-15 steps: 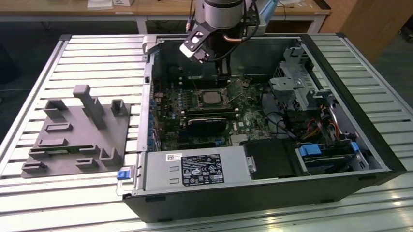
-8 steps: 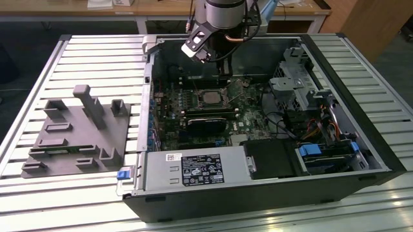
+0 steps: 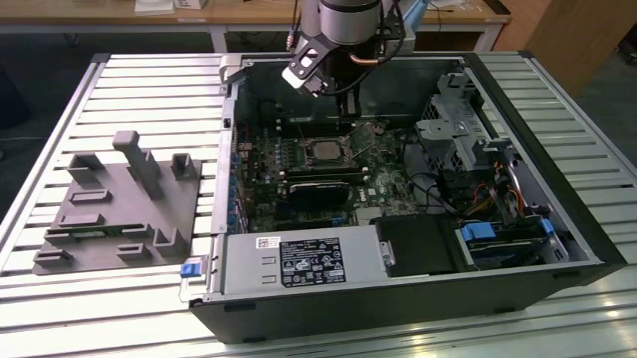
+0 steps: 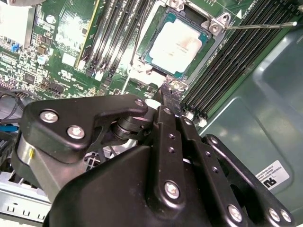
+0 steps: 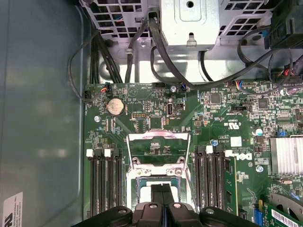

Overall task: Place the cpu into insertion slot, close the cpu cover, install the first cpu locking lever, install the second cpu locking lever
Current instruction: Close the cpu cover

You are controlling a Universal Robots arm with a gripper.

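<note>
Exterior view: the arm point(image 3: 348, 22) hangs over an open computer case point(image 3: 398, 313) lying on the slatted desk point(image 3: 149, 82), with a grey fixture point(image 3: 119, 201) well apart on the exterior view's left. The cpu point(image 3: 326, 149) shows as a pale square on the motherboard, directly under the arm. In the second wrist view the chip's silvery face lies flat and square inside the insertion slot point(image 4: 188, 14), so by my reading it is already seated. The end effector point(image 4: 170, 96) has its fingers pressed together on nothing, the tips just beside the socket's near corner. A thin locking lever point(image 4: 260, 26) stands free of the socket, swung out over the memory slots point(image 4: 118, 28). This view gives the chip's face and the lever, which the exterior view leaves too small to judge. The first wrist view supplies what the other angle does not make plain: the cpu cover point(image 5: 158, 136) is tipped up on its hinge, with green board visible through its window, so the socket is not yet closed. Here the shut fingers stand in front of the socket, hiding the chip's middle. A coin battery point(image 5: 115, 106) sits beyond the cover. As for handling, I judge the chip light and stiff but fragile on its underside, best held by two opposite edges and never slid. The cover looks like thin springy sheet metal, best pushed at its free edge, away from the hinge.
</note>
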